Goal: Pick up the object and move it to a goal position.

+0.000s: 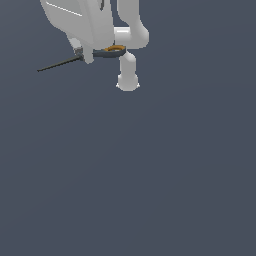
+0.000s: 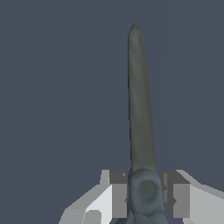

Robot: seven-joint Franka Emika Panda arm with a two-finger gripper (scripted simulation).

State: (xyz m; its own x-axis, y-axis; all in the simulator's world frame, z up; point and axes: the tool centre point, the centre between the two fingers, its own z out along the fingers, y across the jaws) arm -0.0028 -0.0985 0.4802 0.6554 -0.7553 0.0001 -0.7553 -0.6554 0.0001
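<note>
Inspecting the gripper, we find its fingers clamped on the scissors at the pivot. We note the blades projecting toward the exterior view's left, the orange-rimmed loop beside the arm.

Dark grey scissors (orange-rimmed loop), white claw.

the scissors sit between the end effector fingers, blades jutting toward the exterior view's left.

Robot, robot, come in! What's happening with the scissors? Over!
Gripper shut on scissors near the pivot. Blades sticking out toward the exterior view's left. Nothing in the way.
</note>
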